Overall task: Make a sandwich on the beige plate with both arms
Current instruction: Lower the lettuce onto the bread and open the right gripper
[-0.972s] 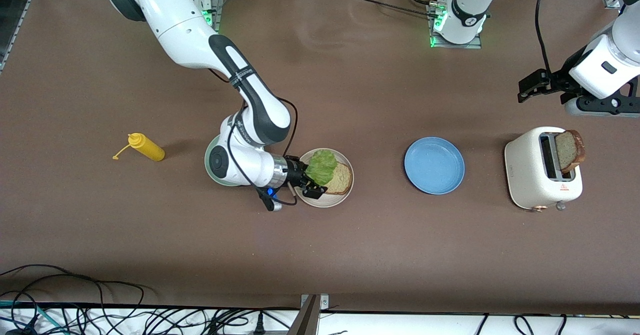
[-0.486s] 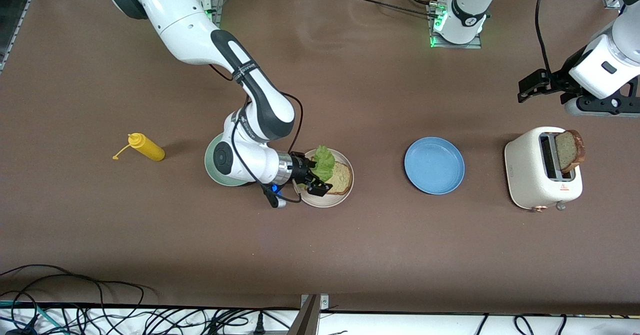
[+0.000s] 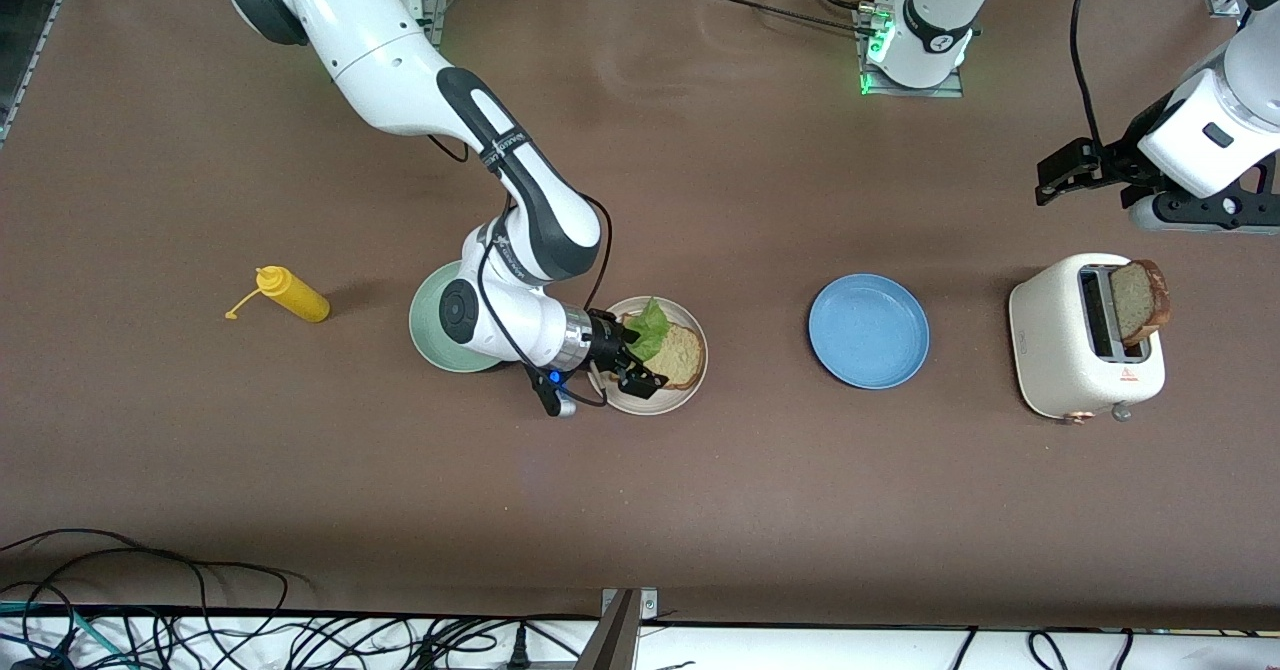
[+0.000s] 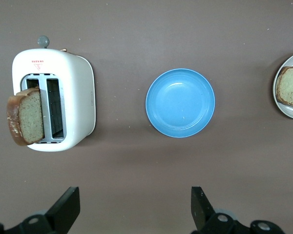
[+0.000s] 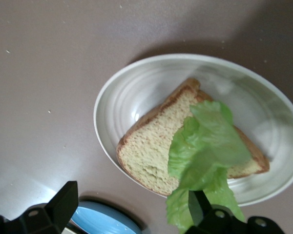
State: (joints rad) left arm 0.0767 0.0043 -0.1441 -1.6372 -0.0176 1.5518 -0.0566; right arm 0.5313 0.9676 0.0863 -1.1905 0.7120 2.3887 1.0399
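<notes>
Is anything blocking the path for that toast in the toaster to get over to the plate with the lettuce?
Only the blue plate lies on the table between the toaster and the beige plate, and it is low and flat. The left gripper hangs open near the toaster.

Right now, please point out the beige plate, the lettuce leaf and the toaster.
beige plate (image 3: 655, 400): front view, bare rim nearest the camera.
lettuce leaf (image 5: 205, 146): right wrist view, middle of the leaf.
toaster (image 3: 1065, 355): front view, white side wall.

High front camera faces the bases; wrist cameras look down, sharing the beige plate (image 3: 655, 397).
</notes>
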